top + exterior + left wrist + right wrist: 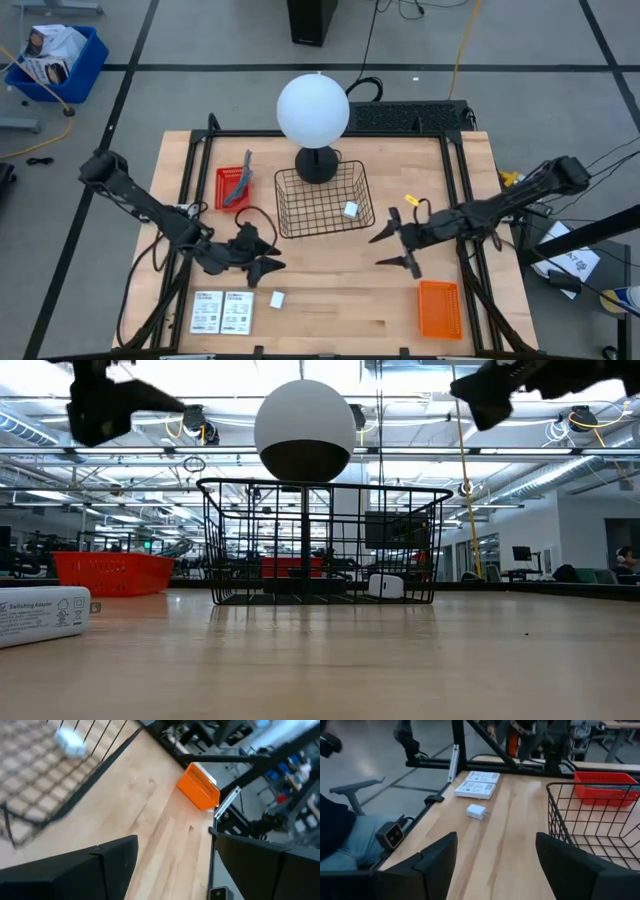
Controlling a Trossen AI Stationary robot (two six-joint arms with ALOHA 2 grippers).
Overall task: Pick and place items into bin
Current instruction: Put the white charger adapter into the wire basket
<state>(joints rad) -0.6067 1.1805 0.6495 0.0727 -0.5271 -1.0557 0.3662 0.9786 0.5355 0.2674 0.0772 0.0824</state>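
Small white plastic block (pixel 277 299) lies loose on the light wooden counter (pixel 340 310), just at 3 o'clock of two flat white printed cards (pixel 222 311) at the 7 o'clock corner. Second white block (pixel 351 210) already sits inside the black wire basket (pixel 322 228) at centre. Grey wrench-like tool (pixel 240 180) rests in the red tray (pixel 231 187) at 10 o'clock; orange tray (pixel 439 309) at 5 o'clock. Left end effector (pixel 262 252) hovers released, empty, just at 12 o'clock of the loose block. Right end effector (pixel 393 245) hangs released, empty, at 3 o'clock of the basket. Step judged: between picks. Next move likely: left arm descends onto the loose block, clenches, carries to basket.
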